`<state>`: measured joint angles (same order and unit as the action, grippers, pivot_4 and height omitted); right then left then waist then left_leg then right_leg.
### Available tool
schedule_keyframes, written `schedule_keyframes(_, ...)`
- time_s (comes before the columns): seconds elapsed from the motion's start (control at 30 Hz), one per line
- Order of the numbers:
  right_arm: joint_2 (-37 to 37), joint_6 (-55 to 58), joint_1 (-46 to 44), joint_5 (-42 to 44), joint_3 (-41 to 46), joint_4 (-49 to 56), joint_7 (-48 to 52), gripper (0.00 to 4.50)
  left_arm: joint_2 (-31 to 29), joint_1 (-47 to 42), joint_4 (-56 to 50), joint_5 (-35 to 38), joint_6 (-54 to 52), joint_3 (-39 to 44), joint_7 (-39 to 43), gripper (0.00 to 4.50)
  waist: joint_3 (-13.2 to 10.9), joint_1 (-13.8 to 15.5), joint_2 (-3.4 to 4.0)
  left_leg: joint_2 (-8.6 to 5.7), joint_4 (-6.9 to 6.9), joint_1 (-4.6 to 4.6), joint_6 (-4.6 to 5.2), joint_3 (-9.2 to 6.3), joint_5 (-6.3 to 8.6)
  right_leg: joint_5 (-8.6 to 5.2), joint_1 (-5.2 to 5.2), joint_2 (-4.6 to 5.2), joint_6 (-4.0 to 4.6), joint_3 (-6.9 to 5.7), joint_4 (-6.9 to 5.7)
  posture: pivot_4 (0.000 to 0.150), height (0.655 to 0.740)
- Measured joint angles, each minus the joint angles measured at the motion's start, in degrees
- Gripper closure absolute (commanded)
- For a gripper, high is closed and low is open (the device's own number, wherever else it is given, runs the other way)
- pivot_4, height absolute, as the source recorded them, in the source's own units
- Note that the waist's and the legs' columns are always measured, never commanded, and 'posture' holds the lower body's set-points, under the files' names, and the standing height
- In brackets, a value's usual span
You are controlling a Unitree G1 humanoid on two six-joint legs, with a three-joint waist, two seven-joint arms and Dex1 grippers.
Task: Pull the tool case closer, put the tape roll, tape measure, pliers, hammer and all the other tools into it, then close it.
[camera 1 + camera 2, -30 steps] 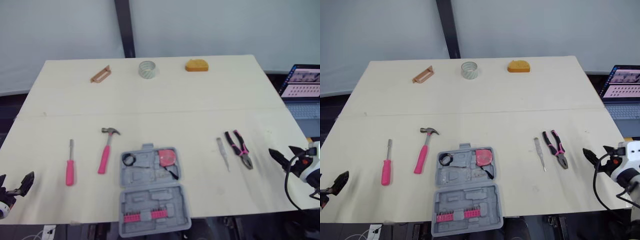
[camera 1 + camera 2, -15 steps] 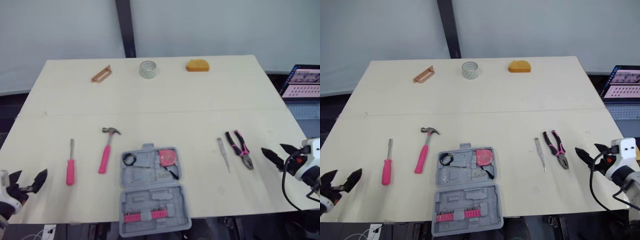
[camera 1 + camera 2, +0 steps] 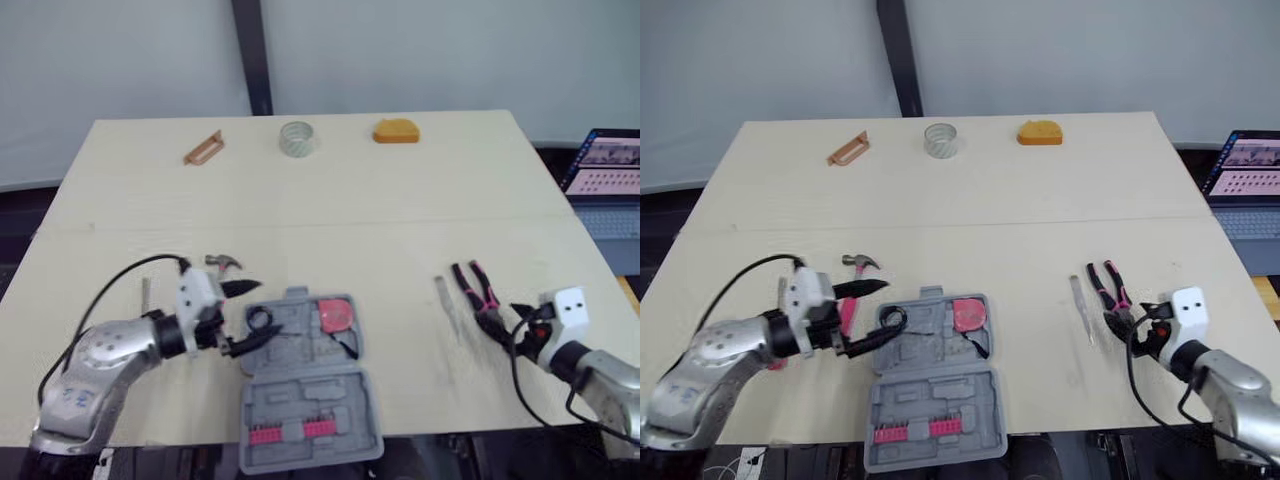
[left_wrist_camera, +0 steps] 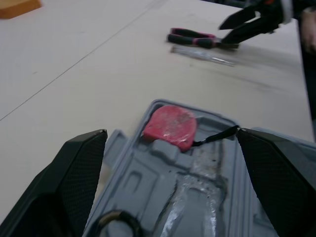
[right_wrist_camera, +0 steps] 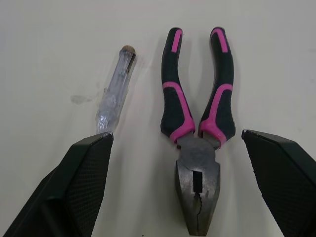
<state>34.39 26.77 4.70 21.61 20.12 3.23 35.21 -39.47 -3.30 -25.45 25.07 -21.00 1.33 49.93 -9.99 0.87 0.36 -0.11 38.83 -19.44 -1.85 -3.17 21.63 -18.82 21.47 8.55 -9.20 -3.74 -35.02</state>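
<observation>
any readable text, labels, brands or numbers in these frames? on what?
No text is legible.
Laptop screen: rows of content, too small to read.
Pliers: no marking visible on handles or head.
Tool case: no readable label or brand.

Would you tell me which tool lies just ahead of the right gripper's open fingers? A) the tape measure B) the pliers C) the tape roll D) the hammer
B: in the right wrist view the pliers lie on the table, framed by the open fingers of the right gripper.
</observation>
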Motion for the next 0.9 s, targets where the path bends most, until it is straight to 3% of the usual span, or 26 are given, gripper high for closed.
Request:
schedule_keyframes(0.27,-0.4,-0.3,-1.6,-2.3,-1.8,-1.3,-1.8,0.08,2.0,-5.3,4.1,-3.1,6.4,-6.5,4.7,0.0,0.0,-0.1,0.01,0.0,0.02,0.0,0.01,0.01,0.0,0.01,0.0,0.0,-0.01,0.01,-0.01,0.15,0.74)
schedule_keyframes(0.9,-1.5,-0.4,-1.1,-3.7,-1.8,-3.4,-4.3,0.08,5.6,-6.7,4.2,-3.9,9.2,-7.0,4.5,0.0,0.0,0.3,0.01,-0.01,0.07,-0.01,0.02,0.01,0.01,0.02,-0.01,0.0,-0.05,0.02,-0.02,0.15,0.74)
